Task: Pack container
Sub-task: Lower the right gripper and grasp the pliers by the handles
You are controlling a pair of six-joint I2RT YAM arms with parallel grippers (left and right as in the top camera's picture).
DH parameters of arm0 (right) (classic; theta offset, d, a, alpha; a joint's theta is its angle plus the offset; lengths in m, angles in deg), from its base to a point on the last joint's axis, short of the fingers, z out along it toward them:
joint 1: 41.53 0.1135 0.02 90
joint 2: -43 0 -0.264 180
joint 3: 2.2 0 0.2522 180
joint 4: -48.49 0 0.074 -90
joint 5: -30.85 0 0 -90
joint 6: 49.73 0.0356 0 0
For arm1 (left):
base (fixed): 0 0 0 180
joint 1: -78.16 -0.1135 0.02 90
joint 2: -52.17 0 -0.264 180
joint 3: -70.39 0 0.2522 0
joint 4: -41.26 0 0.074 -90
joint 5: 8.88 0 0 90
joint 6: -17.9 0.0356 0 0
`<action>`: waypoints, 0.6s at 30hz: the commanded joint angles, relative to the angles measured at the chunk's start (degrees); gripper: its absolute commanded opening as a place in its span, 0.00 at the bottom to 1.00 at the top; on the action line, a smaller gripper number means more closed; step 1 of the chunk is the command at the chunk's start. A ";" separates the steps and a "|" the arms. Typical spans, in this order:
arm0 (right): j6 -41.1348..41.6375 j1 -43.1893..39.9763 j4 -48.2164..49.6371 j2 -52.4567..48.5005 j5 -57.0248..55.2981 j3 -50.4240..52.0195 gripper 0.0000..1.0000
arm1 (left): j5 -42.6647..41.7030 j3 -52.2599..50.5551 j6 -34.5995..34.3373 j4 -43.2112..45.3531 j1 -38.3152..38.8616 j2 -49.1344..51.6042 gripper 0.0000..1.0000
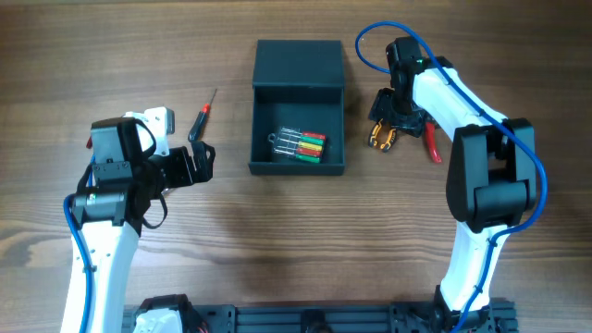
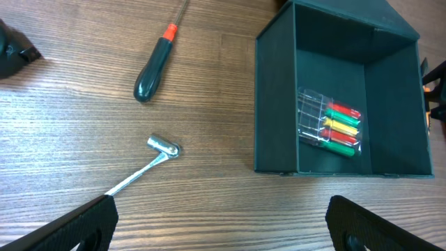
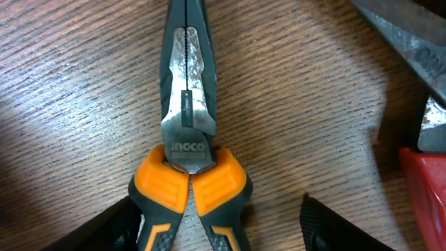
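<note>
Container (image 1: 296,168) sits open in the middle of the table, a bit toward the far edge. Its lid (image 1: 298,61) is folded back on the far side.

Nearest to us, toward the left edge, our left claw (image 1: 203,162) is spread very wide and holds nothing. On the wood right in front of it lies a small silver tool (image 2: 143,171) with a round head and a thin handle.

A little farther lies a screwdriver (image 1: 202,120) with a black handle and a red ring. It lies slanted, apart from the container, on the left-edge side of it.

Inside the container, close to its near wall, a clear pack of little screwdrivers (image 1: 298,146) lies flat on the floor. Their handles are red, yellow and green.

Toward the right edge, beside the container, our right claw (image 1: 387,125) hangs over pliers (image 3: 187,150) with orange and black handles. Its fingers (image 3: 104,230) are spread apart, one on each side of the handles, not pinching them. One finger has a clear gap to the handle. The other is very close, and we cannot tell if it touches.

Just beside the pliers, nearer the right edge, lies a tool with red handles (image 1: 432,146) and a grey metal front.
</note>
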 commanded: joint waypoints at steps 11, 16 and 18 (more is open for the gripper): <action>-0.48 0.02 0.92 -1.53 3.52 1.92 0.50 | 0.31 0.96 0.70 0.00 -0.15 0.11 1.00; -0.57 0.04 0.90 -1.53 3.54 1.92 0.46 | 0.31 0.96 0.70 0.00 -0.15 0.11 1.00; -0.57 0.04 0.90 -1.53 3.52 1.92 0.44 | 0.31 0.96 0.70 0.00 -0.15 0.11 1.00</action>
